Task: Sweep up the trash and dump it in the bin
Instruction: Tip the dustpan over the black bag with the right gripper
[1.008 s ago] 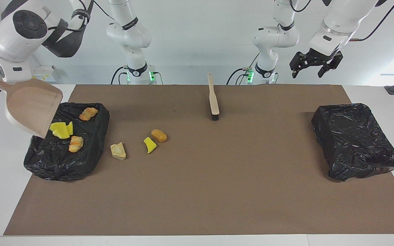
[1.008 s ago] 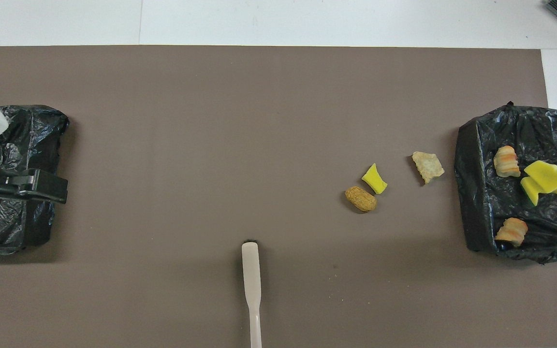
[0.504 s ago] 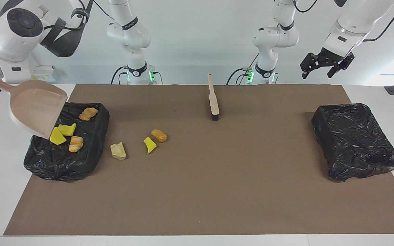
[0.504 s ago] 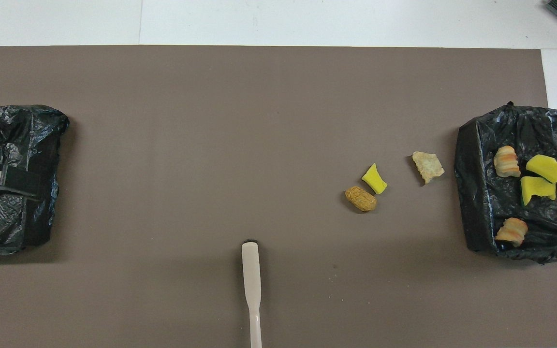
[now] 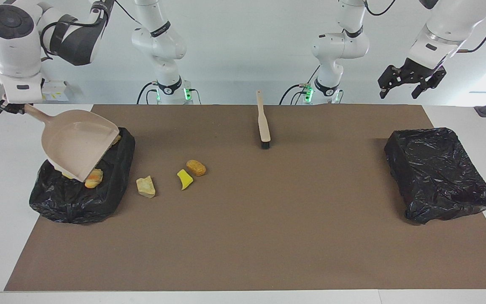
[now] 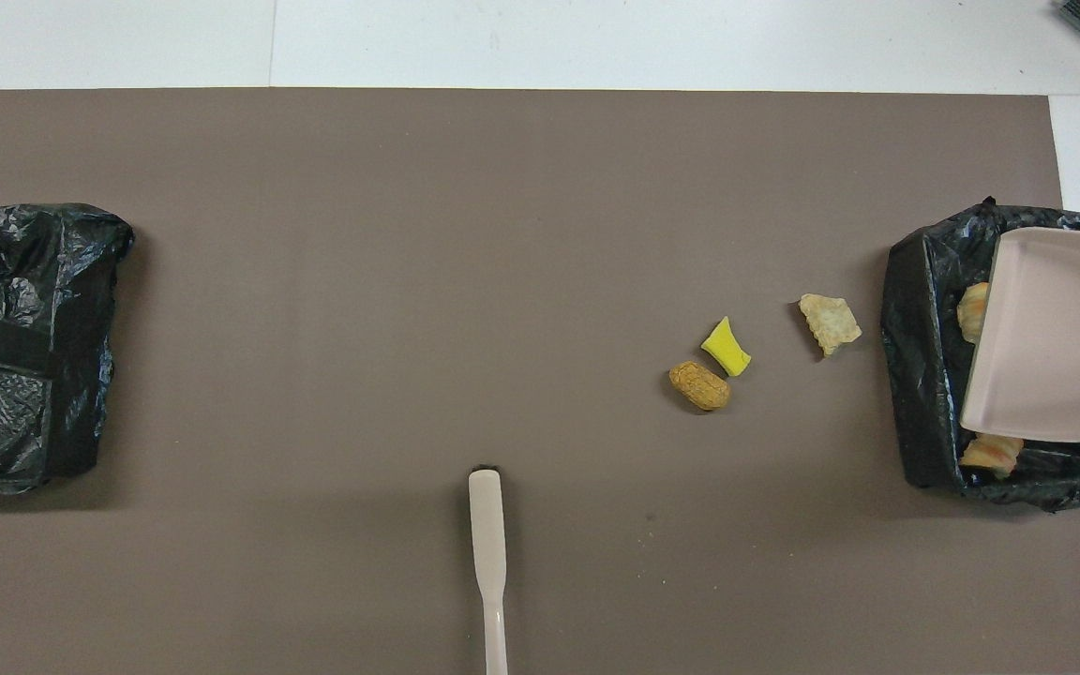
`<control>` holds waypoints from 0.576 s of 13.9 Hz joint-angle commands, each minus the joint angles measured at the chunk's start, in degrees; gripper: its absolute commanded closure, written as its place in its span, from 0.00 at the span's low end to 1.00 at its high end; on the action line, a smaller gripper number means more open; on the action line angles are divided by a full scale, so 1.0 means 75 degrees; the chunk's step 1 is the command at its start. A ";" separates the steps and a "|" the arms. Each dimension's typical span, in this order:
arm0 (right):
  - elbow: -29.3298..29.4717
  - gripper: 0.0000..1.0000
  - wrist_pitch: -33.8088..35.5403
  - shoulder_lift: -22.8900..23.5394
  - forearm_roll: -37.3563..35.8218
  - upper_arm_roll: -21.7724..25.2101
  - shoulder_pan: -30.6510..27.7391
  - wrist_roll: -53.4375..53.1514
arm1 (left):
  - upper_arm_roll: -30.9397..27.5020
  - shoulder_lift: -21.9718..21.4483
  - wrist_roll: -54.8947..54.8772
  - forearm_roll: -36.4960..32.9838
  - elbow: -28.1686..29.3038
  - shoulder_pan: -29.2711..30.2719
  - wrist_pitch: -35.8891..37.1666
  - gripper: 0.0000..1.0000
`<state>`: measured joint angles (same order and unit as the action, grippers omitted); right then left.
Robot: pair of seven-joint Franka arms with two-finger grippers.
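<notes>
Facing view: right end effector (image 5: 14, 108) clamped on the dustpan (image 5: 78, 147) handle, pan tilted over the bin (image 5: 112, 185) holding trash; three trash chunks (image 5: 146, 186) lie beside it. Left end effector (image 5: 410, 82) hangs spread apart, waiting.

Overhead view: dustpan (image 6: 1056, 352) covers most binned trash; brush (image 6: 487, 553) lies nearer the robots.

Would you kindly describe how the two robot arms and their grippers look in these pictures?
Both arms are glossy white with rounded segments, dark grey joint caps and black bands at the joints. Thin black cables loop along them, and green lights glow at the bases. The left gripper is black and angular, with two fingers on a white wrist. The right gripper is small and dark beneath a boxy white wrist.
</notes>
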<state>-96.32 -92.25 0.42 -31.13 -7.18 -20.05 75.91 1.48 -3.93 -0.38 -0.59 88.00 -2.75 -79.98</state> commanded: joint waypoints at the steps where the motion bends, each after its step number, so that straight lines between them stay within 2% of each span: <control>1: -0.0329 1.00 0.0124 -0.0325 0.0633 -0.0166 0.0118 -0.1433 | -0.0186 0.0033 -0.0090 -0.0121 -0.0096 -0.0184 0.0000 0.00; 8: -0.0376 1.00 0.0651 -0.0395 0.2180 -0.0191 0.1125 -0.5757 | -0.0280 -0.0003 -0.0195 -0.0121 -0.0038 -0.0137 -0.0070 0.00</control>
<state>-97.80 -87.85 -0.92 -17.55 -8.69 -12.90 39.13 0.67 -3.93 -0.91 -0.59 88.00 -2.76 -80.02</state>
